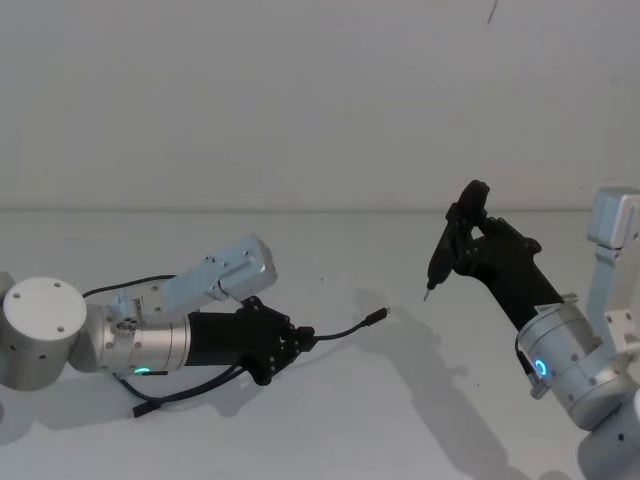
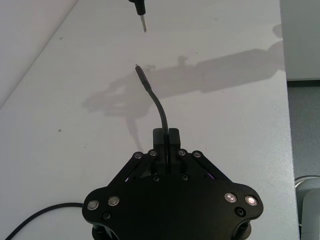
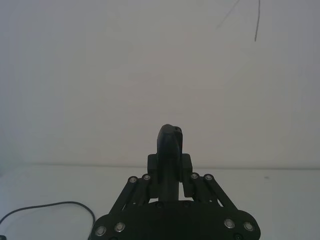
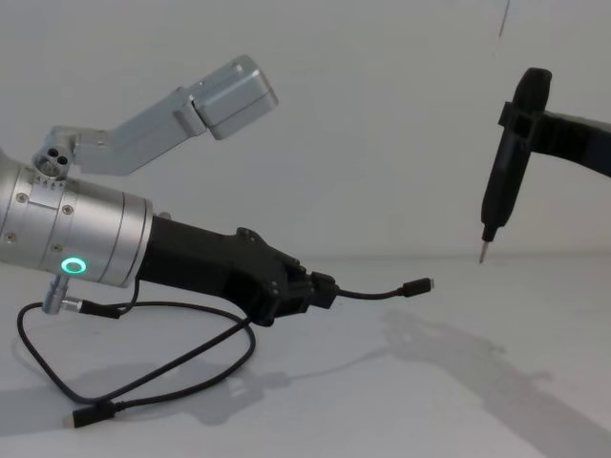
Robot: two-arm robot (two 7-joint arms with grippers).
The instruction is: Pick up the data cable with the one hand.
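My left gripper (image 1: 305,338) is low over the white table, shut on the thin black data cable (image 1: 345,328) close to one end. That short free end juts out past the fingertips toward the right, and its small plug (image 4: 417,285) hangs just above the table. In the left wrist view the data cable (image 2: 159,107) rises from between the closed fingers (image 2: 173,136). The remaining length loops back under the left arm, with its other plug (image 4: 81,416) lying on the table. My right gripper (image 1: 470,235) is raised at the right, shut on a slim black pen-like tool (image 4: 506,162) whose metal tip points down.
The white table (image 1: 400,420) runs back to a plain white wall. In the left wrist view the table's edge (image 2: 287,100) lies past my right arm's shadow. The tool's tip (image 2: 143,22) hangs a short way beyond the cable's free plug.
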